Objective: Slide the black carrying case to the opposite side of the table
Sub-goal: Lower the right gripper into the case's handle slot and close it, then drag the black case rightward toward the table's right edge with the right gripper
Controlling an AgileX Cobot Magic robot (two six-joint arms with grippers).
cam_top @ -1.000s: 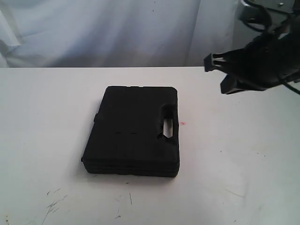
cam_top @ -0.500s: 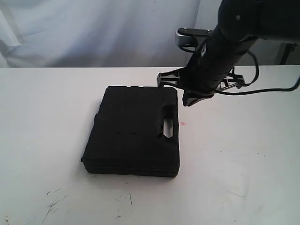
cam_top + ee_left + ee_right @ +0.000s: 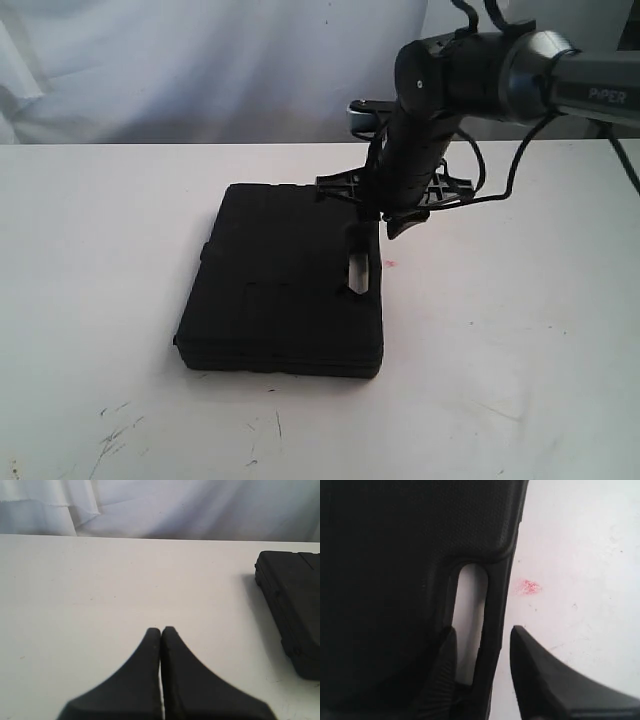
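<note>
The black case (image 3: 285, 285) lies flat on the white tabletop (image 3: 520, 330). The exterior view shows the whole case. It also shows a black arm (image 3: 420, 120) coming down to the far end of the case's handle side. The right gripper (image 3: 372, 222) is at that spot, but this view does not show how wide it is open.

The right wrist view shows that part up close. The right gripper is open a little way. One finger (image 3: 442, 670) is still above the case, over the left edge of the handle hole (image 3: 467, 610). The other finger (image 3: 540, 680) is just outside the case edge. The thin handle bar (image 3: 495, 610) is below the gap between them. There is white space between the bar and the finger above the case, so the gripper is not squeezing the bar. A small pink spot (image 3: 530, 586) is on the tabletop just beside the handle side of the case.

The left gripper (image 3: 161, 630) shows only in the left wrist view. Its two fingers are pressed together and hold nothing. It is well apart from the case, over bare tabletop. Only the left side of the case shows there.

The exterior view alone shows dark scratches (image 3: 115, 430) on the tabletop near the front of the case. A white cloth (image 3: 200, 70) hangs behind the case.
</note>
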